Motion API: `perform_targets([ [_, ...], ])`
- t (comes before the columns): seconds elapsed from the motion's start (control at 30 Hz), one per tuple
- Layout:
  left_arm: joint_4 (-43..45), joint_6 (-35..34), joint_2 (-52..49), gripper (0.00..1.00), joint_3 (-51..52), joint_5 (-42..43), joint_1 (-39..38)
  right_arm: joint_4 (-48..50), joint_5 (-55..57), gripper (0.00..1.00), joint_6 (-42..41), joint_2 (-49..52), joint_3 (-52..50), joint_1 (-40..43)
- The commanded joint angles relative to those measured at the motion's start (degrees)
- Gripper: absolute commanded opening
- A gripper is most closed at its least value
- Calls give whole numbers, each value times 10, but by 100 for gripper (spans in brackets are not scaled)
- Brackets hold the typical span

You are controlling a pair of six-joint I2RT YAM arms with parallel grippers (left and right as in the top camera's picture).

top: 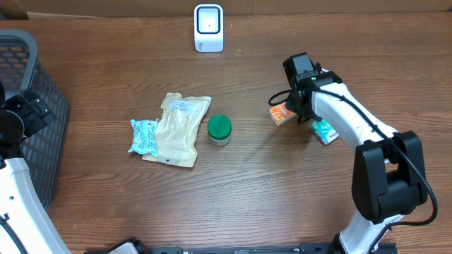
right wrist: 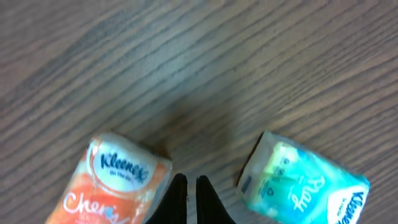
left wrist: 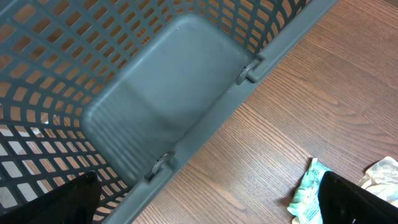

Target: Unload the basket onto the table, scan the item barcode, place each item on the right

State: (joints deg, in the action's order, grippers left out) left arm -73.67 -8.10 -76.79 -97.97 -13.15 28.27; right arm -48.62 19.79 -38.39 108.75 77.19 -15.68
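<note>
Brown wood-grain table [top: 268, 204] seen from above. At its left edge stands a dark grey plastic lattice basket [top: 53, 120], probably there to receive scanned goods. The left gripper [top: 28, 107] hangs over it, jaws spread wide and empty. Mid-table lie a beige flat paper pouch [top: 178, 128], a crumpled teal plastic packet [top: 145, 136] touching its left side, and a green-lidded small jar [top: 219, 130] just right of it. A white upright barcode scanner [top: 209, 28] stands at the far edge. The right gripper [right wrist: 188, 182], jaws pinched together and empty, points at bare wood between an orange soft tissue pack [right wrist: 118, 180] and a teal soft tissue pack [right wrist: 298, 183], the likeliest items to scan; neither is lifted
</note>
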Motion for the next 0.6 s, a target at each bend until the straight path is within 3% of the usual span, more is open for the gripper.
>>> perform_targets([
  [0.0, 2, 8, -1, 99, -5, -7, 2, 4, 6, 4, -7, 18, -3, 5],
  [0.4, 2, 8, -1, 100, -5, -7, 2, 45, -29, 4, -4, 77, -3, 5],
  [0.57, 2, 8, -1, 100, -5, -7, 2, 137, -178, 4, 148, 77, -3, 4],
])
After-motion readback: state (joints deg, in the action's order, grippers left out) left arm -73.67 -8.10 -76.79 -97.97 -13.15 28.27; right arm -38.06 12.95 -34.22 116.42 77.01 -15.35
